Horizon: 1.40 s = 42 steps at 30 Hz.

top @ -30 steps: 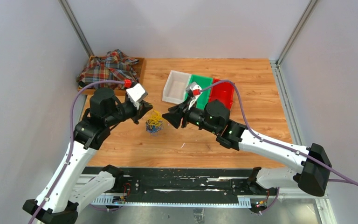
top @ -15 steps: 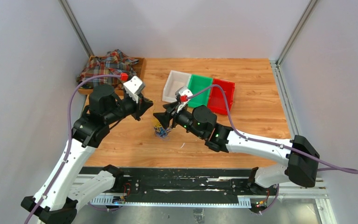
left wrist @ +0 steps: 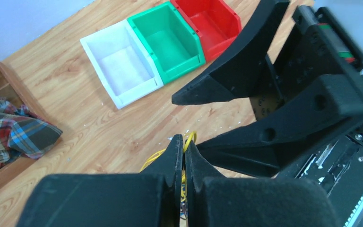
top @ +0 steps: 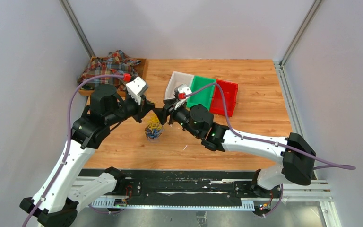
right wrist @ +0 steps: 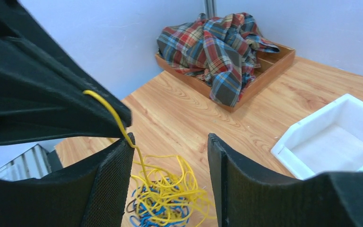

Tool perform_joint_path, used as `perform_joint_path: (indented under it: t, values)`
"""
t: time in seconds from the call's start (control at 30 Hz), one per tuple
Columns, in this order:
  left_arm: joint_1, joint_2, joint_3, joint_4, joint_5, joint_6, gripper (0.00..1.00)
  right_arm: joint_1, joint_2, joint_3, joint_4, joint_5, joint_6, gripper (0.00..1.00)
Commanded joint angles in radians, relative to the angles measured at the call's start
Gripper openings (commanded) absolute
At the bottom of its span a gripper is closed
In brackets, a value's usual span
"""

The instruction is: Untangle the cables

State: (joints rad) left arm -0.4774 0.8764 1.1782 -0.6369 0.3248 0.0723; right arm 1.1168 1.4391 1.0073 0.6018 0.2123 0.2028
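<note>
The cables [top: 154,130] are a small tangle of yellow, blue and dark loops hanging in the air over the wooden table [top: 255,132]. My left gripper [top: 151,110] hangs just above the tangle, shut on one yellow strand [left wrist: 190,137] that runs taut from the tangle [right wrist: 165,201] up to its tips [left wrist: 185,142]. My right gripper [top: 163,116] is open right beside the left one. Its fingers [right wrist: 111,179] straddle the space over the tangle, and the raised yellow strand [right wrist: 118,122] passes along the left finger's edge. I see nothing gripped between the right jaws.
A white bin [top: 178,87], a green bin [top: 202,90] and a red bin [top: 224,97] stand side by side behind the right arm. A plaid cloth [top: 108,68] lies in a wooden tray [top: 141,64] at the back left corner. Grey walls close in both sides.
My right gripper has moved a little left and toward the back, from beside the tangle to the left gripper's tips and opened wider. The left gripper stays shut on the yellow strand.
</note>
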Motion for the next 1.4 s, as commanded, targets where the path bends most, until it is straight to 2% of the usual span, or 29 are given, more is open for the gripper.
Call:
perform_joint_path:
  t: [0.0, 0.33, 0.67, 0.87, 1.37]
  values:
    - [-0.018, -0.003, 0.058, -0.029, 0.022, -0.006, 0.01, 0.012, 0.027, 0.054, 0.029, 0.131, -0.037, 0.57]
    - [-0.026, 0.008, 0.105, -0.077, 0.095, -0.052, 0.00, 0.012, 0.040, 0.022, 0.076, 0.273, -0.053, 0.56]
    - [-0.026, 0.068, 0.222, -0.084, 0.336, -0.151, 0.01, 0.012, 0.101, -0.002, 0.151, 0.307, -0.076, 0.56]
    - [-0.026, 0.111, 0.302, -0.085, 0.357, -0.137, 0.00, 0.014, 0.134, -0.072, 0.193, 0.255, -0.031, 0.56]
    - [-0.026, 0.198, 0.562, -0.086, 0.275, -0.035, 0.00, 0.012, 0.199, -0.289, 0.249, 0.313, 0.075, 0.54]
